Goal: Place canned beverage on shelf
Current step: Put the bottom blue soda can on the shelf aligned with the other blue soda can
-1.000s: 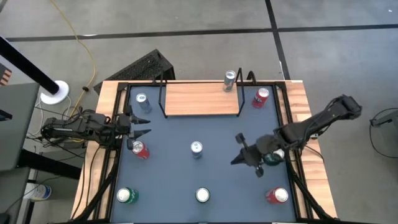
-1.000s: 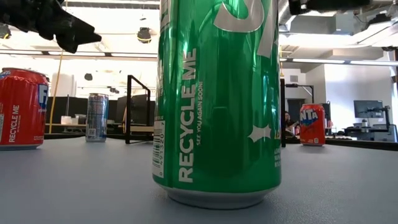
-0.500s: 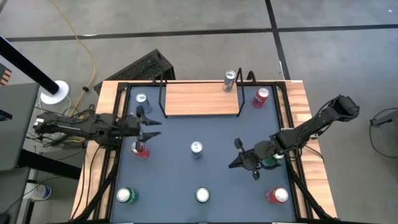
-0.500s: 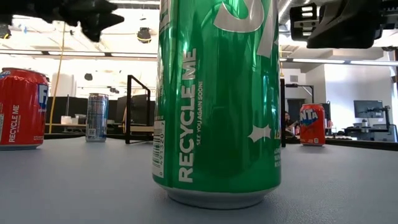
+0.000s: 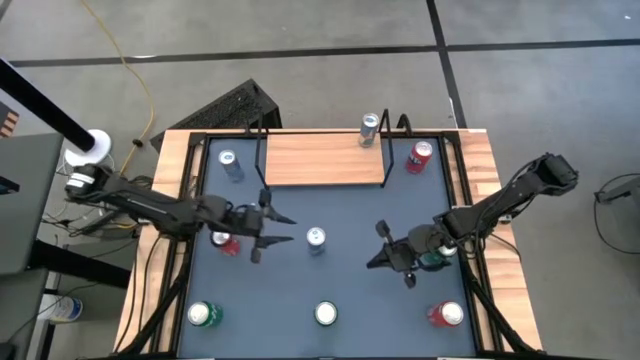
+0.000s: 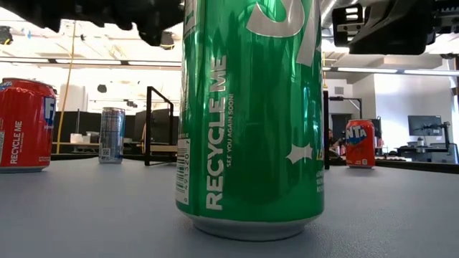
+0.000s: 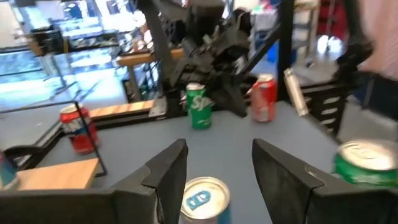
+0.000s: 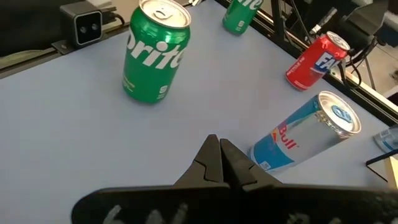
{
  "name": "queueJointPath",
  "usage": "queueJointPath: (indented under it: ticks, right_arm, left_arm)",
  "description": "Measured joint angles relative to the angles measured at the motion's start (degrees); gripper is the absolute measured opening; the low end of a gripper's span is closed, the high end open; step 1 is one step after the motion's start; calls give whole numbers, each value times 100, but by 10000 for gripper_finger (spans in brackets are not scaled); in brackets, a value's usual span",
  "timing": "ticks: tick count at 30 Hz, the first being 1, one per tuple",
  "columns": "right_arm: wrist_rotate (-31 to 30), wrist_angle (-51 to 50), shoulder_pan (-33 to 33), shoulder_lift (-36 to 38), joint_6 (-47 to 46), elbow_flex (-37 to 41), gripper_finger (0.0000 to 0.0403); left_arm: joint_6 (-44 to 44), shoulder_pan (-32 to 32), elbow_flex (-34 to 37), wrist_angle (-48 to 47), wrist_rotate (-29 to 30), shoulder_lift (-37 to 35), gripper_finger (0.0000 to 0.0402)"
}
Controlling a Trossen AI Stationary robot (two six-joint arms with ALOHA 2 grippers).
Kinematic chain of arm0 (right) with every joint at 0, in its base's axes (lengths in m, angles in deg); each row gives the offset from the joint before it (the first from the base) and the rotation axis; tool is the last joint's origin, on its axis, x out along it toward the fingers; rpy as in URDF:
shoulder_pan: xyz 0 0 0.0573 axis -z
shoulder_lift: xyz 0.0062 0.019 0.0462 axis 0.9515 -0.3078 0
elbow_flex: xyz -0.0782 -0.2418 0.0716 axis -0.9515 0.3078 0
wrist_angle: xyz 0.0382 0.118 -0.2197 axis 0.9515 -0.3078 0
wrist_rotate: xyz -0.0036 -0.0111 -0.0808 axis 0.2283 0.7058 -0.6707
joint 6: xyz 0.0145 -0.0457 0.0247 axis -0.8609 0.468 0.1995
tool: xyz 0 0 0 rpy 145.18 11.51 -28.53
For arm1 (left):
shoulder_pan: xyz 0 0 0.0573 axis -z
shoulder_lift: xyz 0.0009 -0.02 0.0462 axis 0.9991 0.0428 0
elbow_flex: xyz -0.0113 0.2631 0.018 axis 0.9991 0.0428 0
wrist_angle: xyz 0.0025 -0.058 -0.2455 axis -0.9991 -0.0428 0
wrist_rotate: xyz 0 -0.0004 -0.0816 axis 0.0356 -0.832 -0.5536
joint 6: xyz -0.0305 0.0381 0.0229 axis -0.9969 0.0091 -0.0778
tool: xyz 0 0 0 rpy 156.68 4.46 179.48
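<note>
Close to us, three cans stand on the flat blue-grey counter [image 5: 330,275]: a green can [image 5: 204,315], a second green can [image 5: 326,314] and a red can [image 5: 446,314]. They are round and shiny, with silver tops. All the cans we see are closed, so we cannot tell what is in them.

Further in, a thin blue and silver can [image 5: 316,239] stands in the middle of the counter. The left gripper [image 5: 284,228] is just beside it. Its dark fingers [image 7: 166,171] are partly open and hold nothing, and the can's top [image 7: 203,194] shows low between them. A red can [image 5: 224,241] stands next to that arm.

The right gripper [image 5: 378,246] hangs over the counter to the right of the thin can. Its fingers [image 8: 219,157] are pressed together and hold nothing.

At the back is the shelf [image 5: 322,158], a smooth light-wood board with thin black wire ends. A silver can [image 5: 370,127] stands at its far right edge. A blue can [image 5: 229,162] stands left of the shelf, and a red can [image 5: 420,155] stands right of it.
</note>
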Motion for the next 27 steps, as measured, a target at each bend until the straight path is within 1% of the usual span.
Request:
queueJointPath:
  ticks: [2, 6, 11, 18, 20, 23, 27]
  right_arm:
    - [0, -6, -2, 0, -104, 0, 0]
    - [0, -13, 0, -1, -226, 0, 0]
    - [-2, -100, 0, -2, -240, 0, 0]
    - [0, -99, 0, -2, -338, 0, 0]
    - [0, -98, 0, -2, -414, 0, 0]
    - [2, -97, 0, -2, -442, 0, 0]
    - [2, -98, 0, -2, -491, 0, 0]
  left_arm:
    - [236, 15, -163, -19, 126, 382, 171]
    - [631, 17, -475, -33, 134, 1024, 179]
    - [823, 4, -803, -161, 136, 1500, 216]
    - [645, -93, -1147, -669, 211, 1730, 291]
    - [639, -97, -1148, -740, 373, 1732, 310]
    - [504, -97, -1148, -834, 633, 1732, 332]
    - [232, -100, -1148, -844, 576, 1734, 345]
